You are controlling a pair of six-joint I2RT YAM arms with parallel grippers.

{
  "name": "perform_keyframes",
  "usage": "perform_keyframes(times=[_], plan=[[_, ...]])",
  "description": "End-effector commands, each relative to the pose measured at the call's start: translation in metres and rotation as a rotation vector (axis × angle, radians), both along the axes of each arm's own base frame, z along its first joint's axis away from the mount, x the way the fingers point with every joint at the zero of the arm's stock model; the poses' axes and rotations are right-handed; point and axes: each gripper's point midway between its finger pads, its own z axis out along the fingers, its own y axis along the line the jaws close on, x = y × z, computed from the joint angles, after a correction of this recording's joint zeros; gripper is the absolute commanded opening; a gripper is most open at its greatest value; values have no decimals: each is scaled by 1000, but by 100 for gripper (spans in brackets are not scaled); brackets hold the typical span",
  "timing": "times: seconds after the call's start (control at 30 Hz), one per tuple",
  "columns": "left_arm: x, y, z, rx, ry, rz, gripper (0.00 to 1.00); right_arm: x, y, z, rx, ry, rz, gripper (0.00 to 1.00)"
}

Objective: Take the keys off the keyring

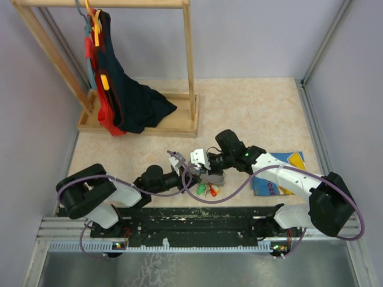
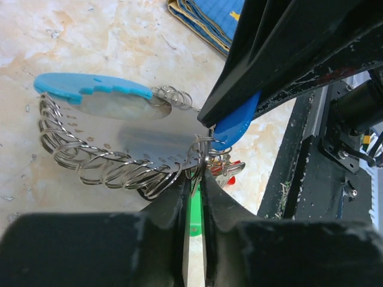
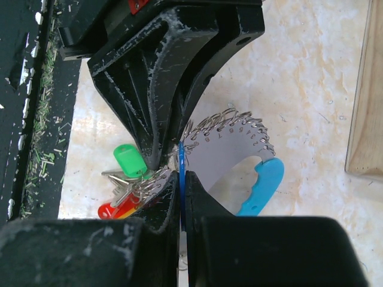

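Observation:
The keyring [image 3: 227,152] is a numbered metal plate edged with small wire rings, with a light-blue grip [image 3: 266,179]; it stands on edge above the table between both grippers [image 1: 209,176]. My right gripper [image 3: 181,173] is shut on the thin blue key [image 3: 181,158], whose head also shows in the left wrist view [image 2: 236,125]. My left gripper [image 2: 196,170] comes from the opposite side, its tips pinched on a wire ring at the plate's edge [image 2: 149,140]. The green key [image 3: 130,160] and the red key [image 3: 111,209] hang from that cluster and rest on the table.
A blue picture book [image 1: 281,173] lies on the table under the right arm. A wooden clothes rack [image 1: 190,72] with hanging garments stands at the back left. The black base rail [image 1: 191,218] runs along the near edge, close in front of the keys.

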Motion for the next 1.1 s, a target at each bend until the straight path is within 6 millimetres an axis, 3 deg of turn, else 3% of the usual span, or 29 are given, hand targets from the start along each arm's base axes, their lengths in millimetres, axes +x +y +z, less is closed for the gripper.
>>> perform_keyframes(times=[0.0, 0.1, 0.47, 0.7, 1.07], plan=[[3, -5, -2, -14, 71, 36, 10, 9, 14, 41, 111, -82, 31, 0], [0, -4, -3, -14, 89, 30, 1, 9, 14, 41, 111, -83, 30, 0], [-16, 2, 8, 17, 161, -14, 0, 13, 12, 39, 99, -96, 11, 0], [-24, -9, 22, -19, 277, -48, 0, 6, 14, 38, 108, -75, 46, 0], [-12, 2, 42, -123, 470, 93, 0, 4, 12, 36, 100, -77, 57, 3]])
